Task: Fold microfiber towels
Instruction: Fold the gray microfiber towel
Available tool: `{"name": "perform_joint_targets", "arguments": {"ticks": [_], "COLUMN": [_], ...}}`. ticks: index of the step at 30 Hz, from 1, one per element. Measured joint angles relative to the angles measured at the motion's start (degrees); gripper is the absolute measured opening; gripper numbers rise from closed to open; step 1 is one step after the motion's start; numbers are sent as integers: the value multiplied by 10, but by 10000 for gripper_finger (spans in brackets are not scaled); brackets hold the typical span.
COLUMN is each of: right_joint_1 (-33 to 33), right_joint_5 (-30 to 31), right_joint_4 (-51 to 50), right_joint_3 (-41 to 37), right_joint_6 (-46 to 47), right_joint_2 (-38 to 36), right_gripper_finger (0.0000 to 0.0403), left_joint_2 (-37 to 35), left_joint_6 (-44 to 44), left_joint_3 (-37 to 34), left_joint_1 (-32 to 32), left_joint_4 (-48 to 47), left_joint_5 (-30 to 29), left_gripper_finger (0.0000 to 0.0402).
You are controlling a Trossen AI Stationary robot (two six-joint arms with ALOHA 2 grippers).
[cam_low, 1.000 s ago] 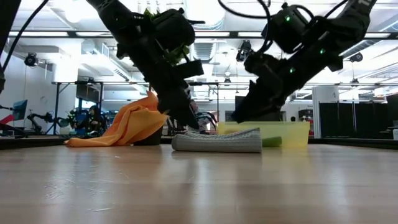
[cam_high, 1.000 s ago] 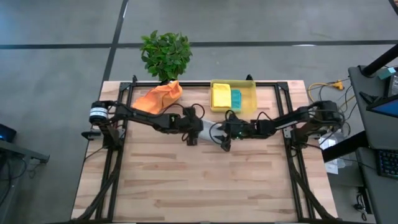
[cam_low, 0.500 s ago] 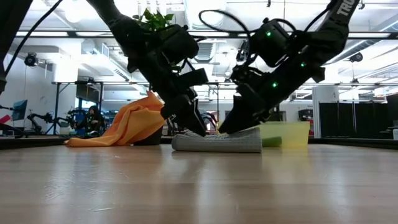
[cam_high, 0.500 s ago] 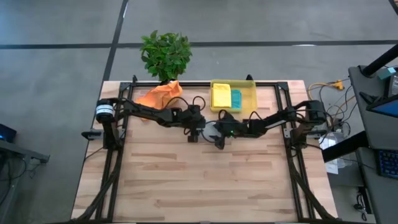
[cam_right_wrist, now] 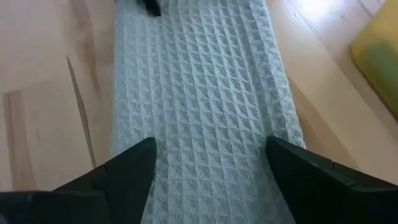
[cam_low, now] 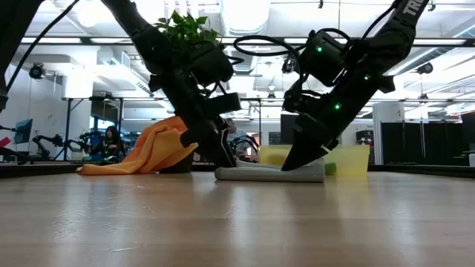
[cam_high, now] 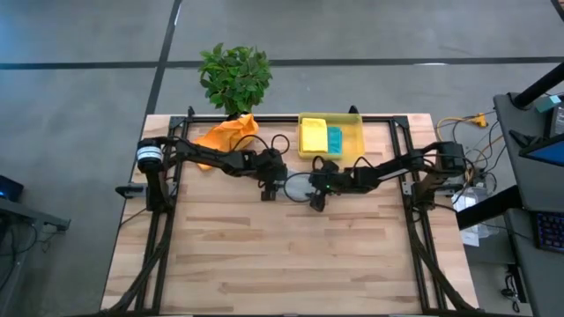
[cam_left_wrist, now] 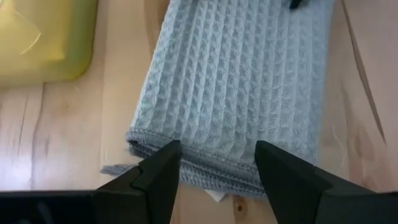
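The light grey towel point(cam_high: 297, 185) lies folded into a narrow strip on the table's middle, between my two grippers; it also shows in the low view point(cam_low: 271, 174). My left gripper point(cam_high: 271, 187) is open over its left end point(cam_left_wrist: 186, 155). My right gripper point(cam_high: 315, 192) is open over its right part point(cam_right_wrist: 199, 155). The orange towel point(cam_high: 227, 134) lies crumpled at the far left. The yellow towel point(cam_high: 313, 136) and the teal towel point(cam_high: 335, 138) lie in the yellow bin point(cam_high: 357, 145). My left gripper comes down slanting from the table's left, its open fingers point(cam_left_wrist: 163, 165) spread over the top of the towel's left end. The low view shows the tips point(cam_low: 228, 163) at the towel's top; whether they touch, I cannot tell. My right gripper comes down slanting from the table's right. Its open fingertips point(cam_low: 288, 167) meet the top layer of the flat towel, one near each long edge point(cam_right_wrist: 134, 165). The towel lies flat on the table under them.
The yellow bin's wall point(cam_low: 349, 159) stands just beyond the grey towel. A potted plant point(cam_high: 235, 77) stands past the table's far edge, behind the orange towel point(cam_low: 152, 148). Bare wood spreads over the near half of the table point(cam_high: 282, 255).
Both grippers have come down onto the grey towel. The folded towel now lies flatter than before and has slid a little toward the table's right edge. My right gripper has gone toward the table's left and lower, onto the towel's top.
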Motion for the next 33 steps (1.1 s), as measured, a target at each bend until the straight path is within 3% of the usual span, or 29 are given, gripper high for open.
{"name": "perform_joint_targets", "arguments": {"ticks": [8, 13, 17, 20, 25, 30, 33], "right_joint_1": [2, 7, 56, 121, 259, 363, 382], "right_joint_5": [-2, -81, -85, -20, 144, 275, 302], "right_joint_4": [-24, -70, -65, -65, -62, -68, -71], "right_joint_3": [-1, -13, -49, -84, -137, -166, -171], "right_joint_6": [20, 153, 282, 399, 651, 915, 1012], "right_joint_2": [-87, -173, -246, -297, -343, -317, -277], "right_gripper_finger": [288, 278, 271, 266, 257, 256, 256], "left_joint_2": [0, 0, 2, 3, 3, 4, 4], "left_joint_6": [-111, -199, -294, -381, -537, -720, -749], "left_joint_3": [-3, -3, -3, -3, -3, -3, 1], "left_joint_1": [-5, -32, -63, -91, -147, -194, -210], "left_joint_4": [-10, -10, -5, -2, 3, 27, 41], "left_joint_5": [7, 10, 5, -10, -76, -125, -139], "left_gripper_finger": [196, 196, 196, 196, 196, 196, 196]}}
